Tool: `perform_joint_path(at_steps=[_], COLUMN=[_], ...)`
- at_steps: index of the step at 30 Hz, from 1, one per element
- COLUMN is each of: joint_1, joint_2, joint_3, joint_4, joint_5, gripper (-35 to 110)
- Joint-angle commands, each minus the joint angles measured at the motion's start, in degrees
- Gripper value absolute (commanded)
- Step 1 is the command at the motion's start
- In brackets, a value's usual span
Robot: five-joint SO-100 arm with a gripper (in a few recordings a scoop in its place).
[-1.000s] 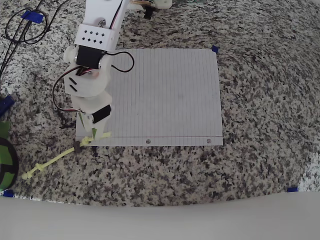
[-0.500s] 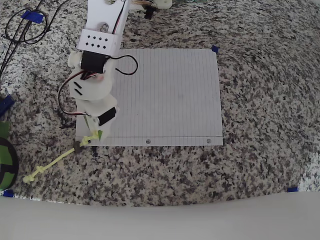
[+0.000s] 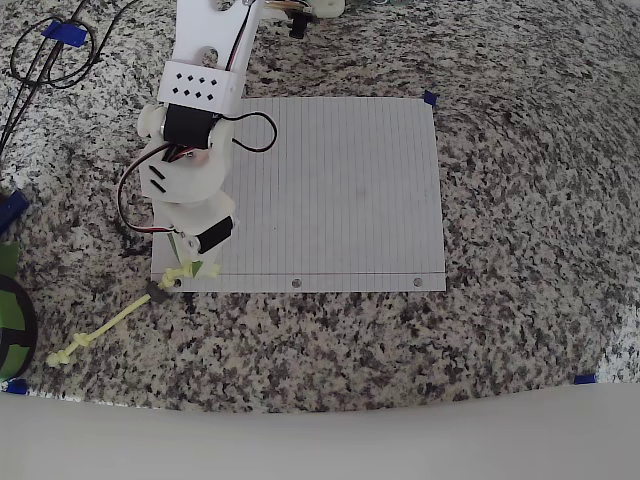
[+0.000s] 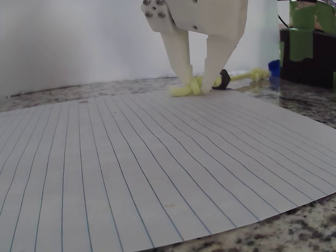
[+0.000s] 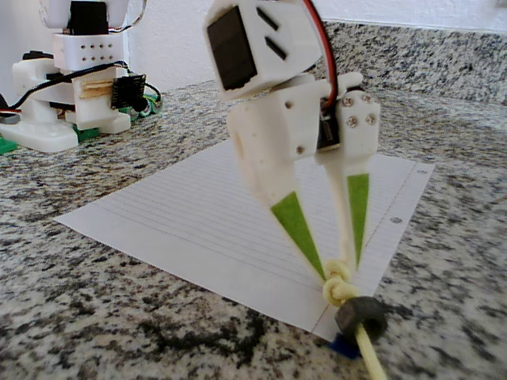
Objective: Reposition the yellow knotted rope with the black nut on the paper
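Observation:
The white lined paper point(image 3: 340, 190) point(image 4: 131, 157) point(image 5: 198, 214) lies on the granite counter, punched holes along its near edge in the overhead view. My gripper point(image 3: 183, 270) point(image 4: 200, 86) point(image 5: 341, 271) stands at the paper's bottom-left corner, shut on one end knot of the yellow knotted rope point(image 3: 110, 320) point(image 4: 188, 88) point(image 5: 338, 286). The black nut point(image 3: 160, 290) point(image 4: 223, 80) point(image 5: 362, 315) sits on the cord just past the held knot, off the paper's edge. The rest of the rope trails down-left over the granite to its far knot point(image 3: 65, 350).
Black cables point(image 3: 45, 55) coil at the top left of the overhead view. A green and black object point(image 3: 10, 320) sits at the left edge. Blue tape marks point(image 3: 430, 98) dot the counter. The arm's base point(image 5: 71, 79) stands behind the paper. A dark box point(image 4: 310, 52) is beyond the rope.
The gripper has shifted slightly right and away from the paper's corner, dragging the rope and nut a little with it. It stays closed on the knot.

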Motion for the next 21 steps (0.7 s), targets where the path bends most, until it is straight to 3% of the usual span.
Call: perform_joint_path(at_steps=[1,9,21], joint_1=[0.62,1.32,3.78], joint_2=[0.44,5.36,24.61], joint_3=[-1.93,-1.76,9.76], joint_4=[1.05,2.72,-4.04], joint_5=[-0.09,-4.75,-29.71], gripper=[0,0,0])
